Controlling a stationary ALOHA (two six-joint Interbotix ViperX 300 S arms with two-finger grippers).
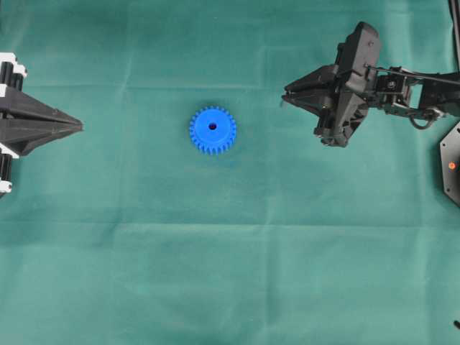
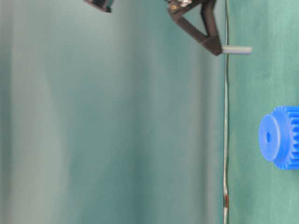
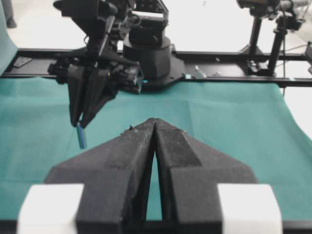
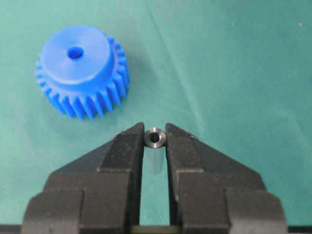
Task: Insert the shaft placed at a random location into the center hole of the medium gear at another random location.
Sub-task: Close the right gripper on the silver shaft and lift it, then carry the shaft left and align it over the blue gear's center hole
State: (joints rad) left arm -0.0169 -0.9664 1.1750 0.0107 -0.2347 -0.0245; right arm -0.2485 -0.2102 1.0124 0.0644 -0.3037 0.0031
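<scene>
The medium gear is bright blue and lies flat on the green cloth, its center hole facing up and empty. My right gripper hovers to the gear's right, shut on the shaft, a small silver pin that hangs downward from the fingertips. In the right wrist view the gear sits ahead and to the left of the gripper. The pin is well above the cloth and apart from the gear. My left gripper rests at the left edge, shut and empty.
Green cloth covers the whole table. A black plate with a red dot sits at the right edge. In the left wrist view a black rail and the right arm's base stand behind the cloth's far edge.
</scene>
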